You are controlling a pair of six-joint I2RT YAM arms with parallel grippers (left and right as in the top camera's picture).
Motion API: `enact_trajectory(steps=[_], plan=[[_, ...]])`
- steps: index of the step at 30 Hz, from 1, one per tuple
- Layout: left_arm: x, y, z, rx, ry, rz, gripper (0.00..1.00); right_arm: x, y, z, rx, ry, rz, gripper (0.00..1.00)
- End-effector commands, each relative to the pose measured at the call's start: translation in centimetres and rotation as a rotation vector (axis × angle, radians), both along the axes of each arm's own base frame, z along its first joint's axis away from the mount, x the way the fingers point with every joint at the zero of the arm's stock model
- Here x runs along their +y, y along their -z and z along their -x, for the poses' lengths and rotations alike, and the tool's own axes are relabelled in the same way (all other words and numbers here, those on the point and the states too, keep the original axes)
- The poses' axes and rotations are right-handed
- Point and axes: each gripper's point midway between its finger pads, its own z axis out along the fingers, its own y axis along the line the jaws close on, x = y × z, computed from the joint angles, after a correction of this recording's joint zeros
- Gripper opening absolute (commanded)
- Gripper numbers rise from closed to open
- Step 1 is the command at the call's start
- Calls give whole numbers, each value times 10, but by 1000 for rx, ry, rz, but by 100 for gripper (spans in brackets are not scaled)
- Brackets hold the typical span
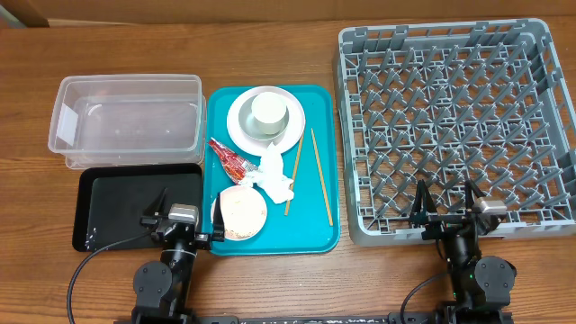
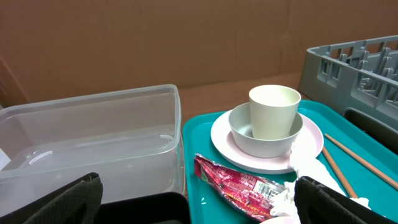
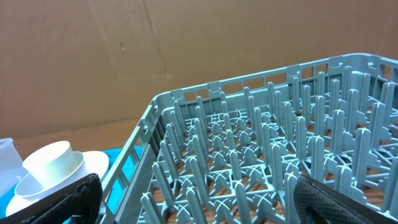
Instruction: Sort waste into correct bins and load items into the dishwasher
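1. Nearest, along the lower edge of the overhead view, the left claw (image 1: pixel 187 209) hangs released and empty where the black tray (image 1: pixel 117 211) meets the teal tray (image 1: pixel 324 225). At lower right, the right claw (image 1: pixel 446 203) is likewise spread wide with nothing in it, above the near rim of the dish rack (image 1: pixel 441 36).
2. The black tray, at lower left, looks bare: no waste has gone into it.
3. At the near end of the teal tray, in the centre of the frame, sits a small bowl (image 1: pixel 241 214) with pale leftovers.
4. Just beyond it the napkin (image 1: pixel 274 175) and the red wrapper (image 1: pixel 229 160) lie touching.
5. The chopsticks (image 1: pixel 297 175) lie apart from each other toward the tray's right side.
6. At the tray's far end, the plate (image 1: pixel 238 126) carries the second bowl (image 2: pixel 249 140), and the cup (image 2: pixel 273 109) stands upright inside that bowl.
7. Farther off, the clear tub (image 1: pixel 130 81) at upper left is empty, and the rack's pegs hold nothing.
8. By my reading the task is not yet begun. All the waste remains to be binned and every dish remains to be racked.
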Motion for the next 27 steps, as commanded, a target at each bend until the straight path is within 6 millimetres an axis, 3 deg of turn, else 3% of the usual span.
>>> enact_trajectory(steps=[1,5,9,13,14,20,27], plan=[[-3,0,1,-7,17,-17,100,0,2,0,-3,2,7,100],[-8,-2,1,-13,42,8,100,-1,2,0,-3,3,7,100],[-31,-25,10,-19,176,139,100,0,2,0,-3,2,8,100],[-30,-68,21,-63,177,222,100,0,2,0,-3,2,8,100],[-29,-96,30,-93,181,238,100,0,2,0,-3,2,8,100],[-35,-161,52,-52,226,266,100,0,2,0,-3,2,8,100],[-41,-232,48,139,231,265,100,0,2,0,-3,2,8,100]])
